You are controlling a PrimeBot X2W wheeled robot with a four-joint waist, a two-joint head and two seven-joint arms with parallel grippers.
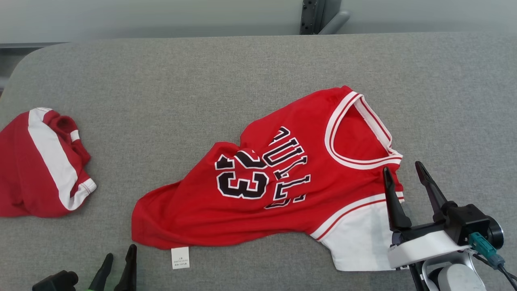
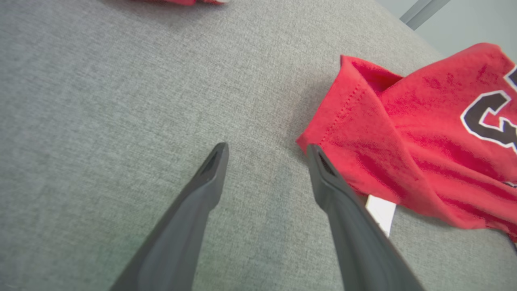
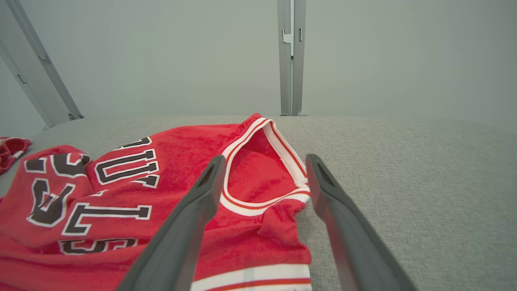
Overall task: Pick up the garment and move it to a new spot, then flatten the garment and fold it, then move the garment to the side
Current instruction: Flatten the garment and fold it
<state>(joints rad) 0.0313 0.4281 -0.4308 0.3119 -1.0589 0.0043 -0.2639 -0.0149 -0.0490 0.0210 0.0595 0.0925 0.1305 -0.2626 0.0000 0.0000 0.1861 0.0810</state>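
Red jersey (image 1: 258,210) lying rumpled on grey table (image 1: 161,81), lettering up, left gripper (image 1: 121,251) fingers apart, nothing between them, just beside the hem corner, right gripper (image 1: 404,166) fingers apart above the shoulder strap, second red garment (image 1: 36,161) well apart at left.

Head camera high over the surface (image 1: 161,72), looking forward and down, left wrist camera close above the surface, facing the jersey (image 2: 404,133) hem, right wrist camera low, looking across the jersey toward the wall (image 3: 161,60), jersey in all three

garment (image 1: 242,202): red jersey (number 23) | rumpled, skewed | on grey table (image 1: 161,81)
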